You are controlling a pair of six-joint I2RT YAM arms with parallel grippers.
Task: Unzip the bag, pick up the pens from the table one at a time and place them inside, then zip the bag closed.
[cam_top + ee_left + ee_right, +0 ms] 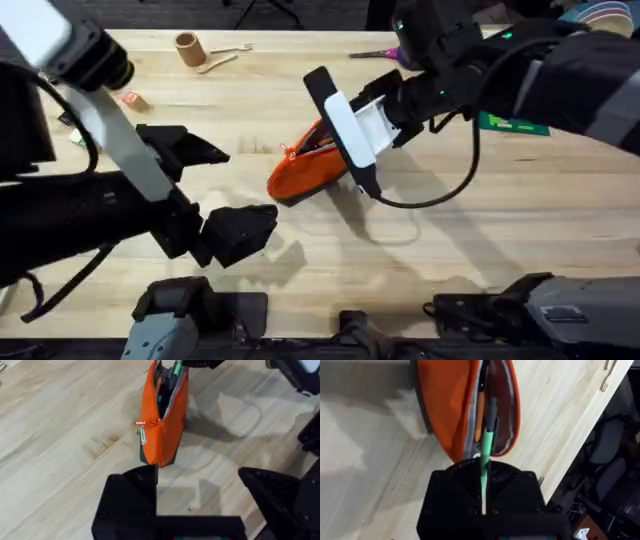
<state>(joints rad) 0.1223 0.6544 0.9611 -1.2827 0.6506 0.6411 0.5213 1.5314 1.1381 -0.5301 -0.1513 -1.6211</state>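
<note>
The orange bag (300,178) lies on the table (480,230) with its zipper open; its small red pull (140,423) sits at the end nearer my left gripper. My right gripper (483,467) is shut on a green pen (486,447), whose dark tip points into the bag's open mouth (492,400). Other pens show inside the bag. The green pen (177,367) also shows at the far end of the bag (162,415). My left gripper (200,495) is open and holds nothing, a short way from the bag's near end. In the overhead view it (215,190) is left of the bag.
At the table's far edge are a brown cup (188,48), a wooden fork (228,52) and purple-handled scissors (385,53). A green card (512,124) lies under the right arm. A small red and white item (133,100) sits at far left.
</note>
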